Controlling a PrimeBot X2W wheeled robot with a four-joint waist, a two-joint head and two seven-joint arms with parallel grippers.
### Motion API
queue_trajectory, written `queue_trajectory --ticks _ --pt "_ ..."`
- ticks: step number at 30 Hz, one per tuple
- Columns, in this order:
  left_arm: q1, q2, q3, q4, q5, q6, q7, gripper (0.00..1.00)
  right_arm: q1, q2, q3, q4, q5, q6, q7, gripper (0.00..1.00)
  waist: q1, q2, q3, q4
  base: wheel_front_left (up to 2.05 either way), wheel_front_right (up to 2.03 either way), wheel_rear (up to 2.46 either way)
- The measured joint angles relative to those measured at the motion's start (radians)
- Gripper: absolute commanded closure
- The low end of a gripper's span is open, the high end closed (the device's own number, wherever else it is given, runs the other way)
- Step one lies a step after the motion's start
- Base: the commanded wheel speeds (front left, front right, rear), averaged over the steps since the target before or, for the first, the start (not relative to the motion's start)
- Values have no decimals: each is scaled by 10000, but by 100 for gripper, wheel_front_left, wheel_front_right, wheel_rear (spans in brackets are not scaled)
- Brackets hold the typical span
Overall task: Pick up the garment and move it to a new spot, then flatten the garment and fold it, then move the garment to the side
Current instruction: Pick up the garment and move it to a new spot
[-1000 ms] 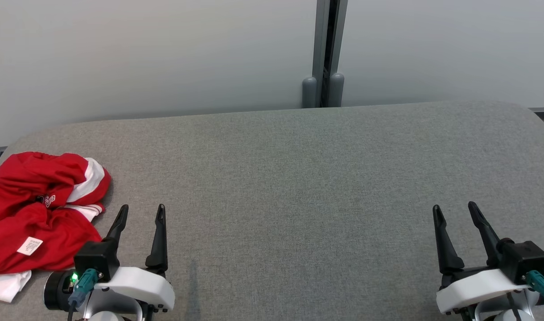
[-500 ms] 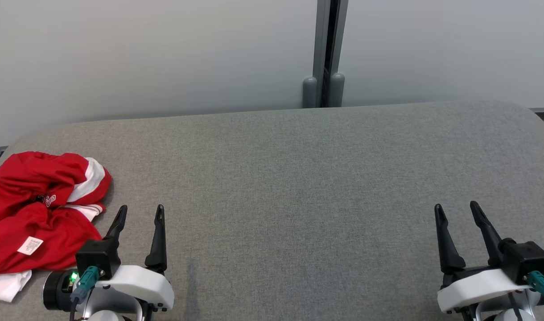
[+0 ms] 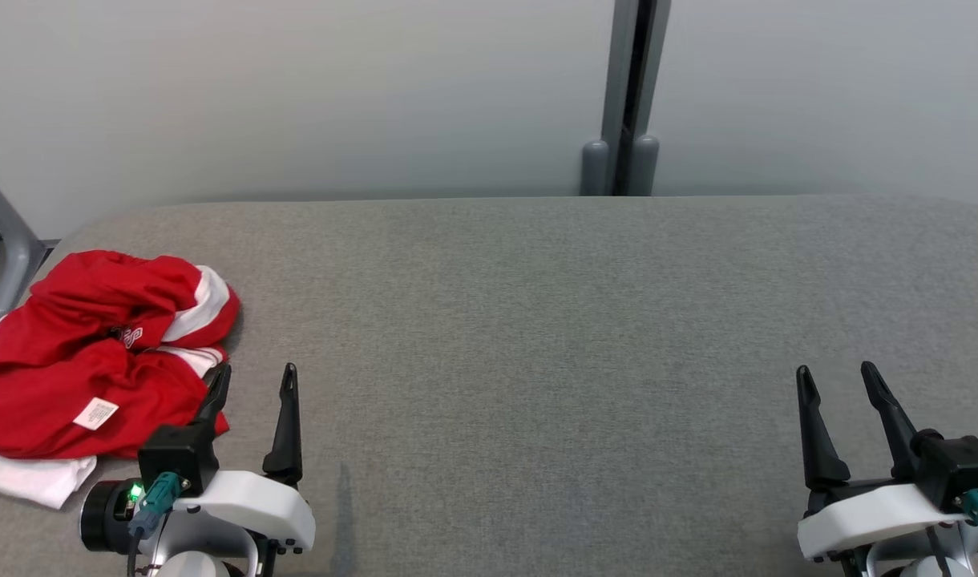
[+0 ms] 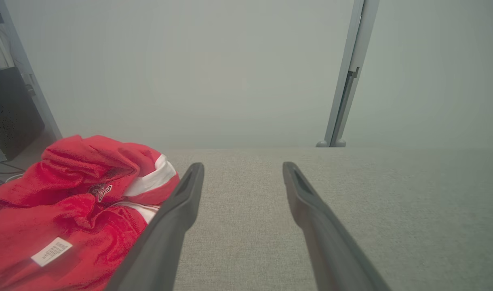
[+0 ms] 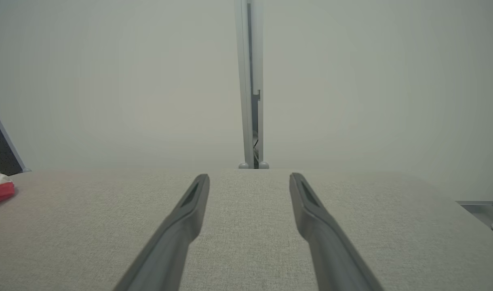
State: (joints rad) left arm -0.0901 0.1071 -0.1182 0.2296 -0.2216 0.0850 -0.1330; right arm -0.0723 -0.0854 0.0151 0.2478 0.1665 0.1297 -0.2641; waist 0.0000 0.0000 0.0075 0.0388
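Pale grey wall panels (image 3: 297,96) form the backdrop, joined by a vertical metal post (image 3: 629,96) behind the far edge of the work surface.

The surface is a grey fabric-covered table (image 3: 537,320) with rounded far corners.

The garment (image 3: 96,353), a red jersey with white bands, lies crumpled in a heap at the table's left end, toward the far corner. White fabric sticks out from under its near side. In the left wrist view the heap (image 4: 68,202) is left of the fingers. In the right wrist view only a red and white edge (image 5: 0,188) shows, far left.

Left gripper (image 3: 256,369): at the lower left, just beside the garment's right edge, fingers spread with nothing between them. Its left finger (image 4: 178,210) overlaps the red cloth in both views; whether it touches cannot be told.

Right gripper (image 3: 834,369): at the lower right, well apart from the garment, fingers spread over bare table and empty – confirmed in its wrist view (image 5: 249,176).

A white care label (image 3: 96,413) faces up on the garment's near fold, and a small crest (image 4: 100,190) sits near its middle.
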Motion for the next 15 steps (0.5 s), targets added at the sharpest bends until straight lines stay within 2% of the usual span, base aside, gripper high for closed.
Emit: queue_trajectory --ticks 3,15 --pt "-55 -6 -40 15 -10 12 -38 0 8 -21 -46 -35 0 0 15 0 0 0 33 387 0 0 0" --pt "-166 44 136 88 -278 134 -307 0 -58 -38 117 -221 -82 0 148 0 0 0 223 2810 0 0 0"
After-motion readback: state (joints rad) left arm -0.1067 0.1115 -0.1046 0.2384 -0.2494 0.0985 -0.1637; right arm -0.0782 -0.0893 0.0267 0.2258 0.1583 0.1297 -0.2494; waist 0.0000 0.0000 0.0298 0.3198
